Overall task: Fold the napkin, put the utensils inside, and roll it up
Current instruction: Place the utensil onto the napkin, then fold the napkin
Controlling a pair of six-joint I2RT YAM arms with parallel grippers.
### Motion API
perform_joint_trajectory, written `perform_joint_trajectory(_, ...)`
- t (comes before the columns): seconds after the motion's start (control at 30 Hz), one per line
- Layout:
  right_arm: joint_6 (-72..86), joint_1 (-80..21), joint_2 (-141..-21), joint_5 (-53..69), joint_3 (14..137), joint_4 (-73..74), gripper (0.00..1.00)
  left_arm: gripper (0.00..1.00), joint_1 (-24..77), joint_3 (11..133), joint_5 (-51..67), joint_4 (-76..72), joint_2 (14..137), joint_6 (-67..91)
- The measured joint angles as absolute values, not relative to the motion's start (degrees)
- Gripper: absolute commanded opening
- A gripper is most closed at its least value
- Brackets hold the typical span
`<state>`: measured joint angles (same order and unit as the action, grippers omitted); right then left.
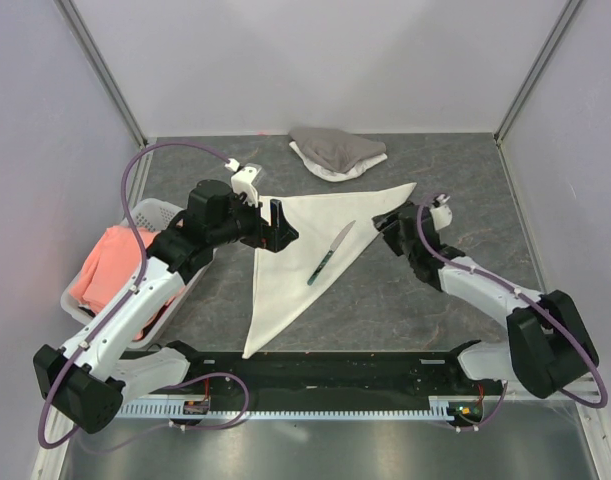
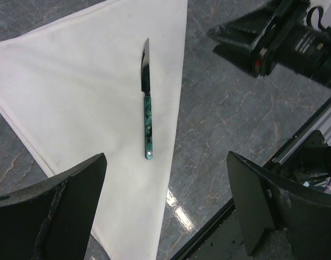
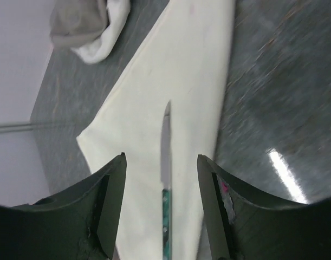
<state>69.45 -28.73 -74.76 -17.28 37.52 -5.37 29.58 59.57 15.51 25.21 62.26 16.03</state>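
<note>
Napkin (image 1: 285, 260) is matt cloth; knife (image 1: 331, 253) has glossy metal blade.

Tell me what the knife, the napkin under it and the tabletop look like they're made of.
Knife: shiny grey blade, likely steel; mottled green-black handle, maybe resin or plastic. Napkin: matte cream cloth with a stitched hem, probably cotton. Tabletop: glossy grey veined surface reflecting a light, either stone or stone-print laminate.
</note>
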Motion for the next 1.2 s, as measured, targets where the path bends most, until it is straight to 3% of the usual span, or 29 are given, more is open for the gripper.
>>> perform_joint_trajectory(0.17,60.55,-15.79,-77.23,-9.76,38.92,-4.14,0.61,1.0,29.58,59.35,15.33,25.21,62.37,16.03)
perform_joint_trajectory(0.2,59.35,-14.24,-78.26,-8.45,39.46,-4.23,0.56,1.0,29.58,59.27,15.29,25.19,62.41,16.03)
perform_joint_trajectory(0.43,50.61,-2.96,-92.01,3.03,44.62,-8.29,0.52,1.0,29.58,59.16,15.09,25.21,63.35,16.03)
perform_joint_trajectory(0.73,46.3,2.31,-104.95,11.99,52.1,-14.79,0.57,1.0,29.58,59.16,14.59,25.21,64.27,16.01)
perform_joint_trajectory(1.2,42.04,3.92,-115.33,12.03,64.86,-14.61,0.55,1.0,29.58,59.16,13.63,25.21,65.21,16.01)
